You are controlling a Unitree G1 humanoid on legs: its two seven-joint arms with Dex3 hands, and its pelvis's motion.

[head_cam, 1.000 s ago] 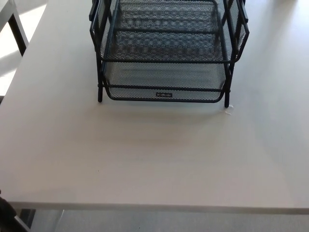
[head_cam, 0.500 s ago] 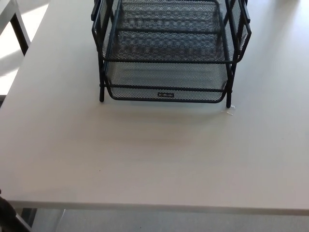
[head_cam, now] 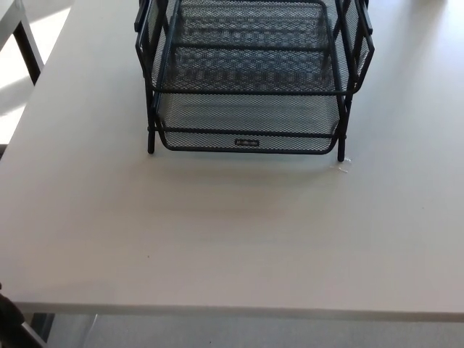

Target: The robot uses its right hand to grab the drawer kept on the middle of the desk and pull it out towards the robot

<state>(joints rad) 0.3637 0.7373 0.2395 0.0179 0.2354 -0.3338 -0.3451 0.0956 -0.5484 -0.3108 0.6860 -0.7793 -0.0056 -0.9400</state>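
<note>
A black wire-mesh drawer rack (head_cam: 250, 72) stands at the far middle of the white desk (head_cam: 232, 239). Its lowest drawer (head_cam: 246, 127) sits pushed in, its front rim carrying a small label (head_cam: 246, 143). Two more mesh tiers stack above it inside the black frame. Neither of my hands shows in the head view; only a dark bit of my body (head_cam: 9, 319) peeks in at the bottom left corner.
A tiny white scrap (head_cam: 344, 165) lies by the rack's right front leg. The desk's front edge runs along the bottom of the picture. Another table's dark leg (head_cam: 29, 47) stands at the far left beyond the desk edge.
The whole picture shifted slightly sideways and back again, a camera wobble. The rack and its drawers have not moved.
</note>
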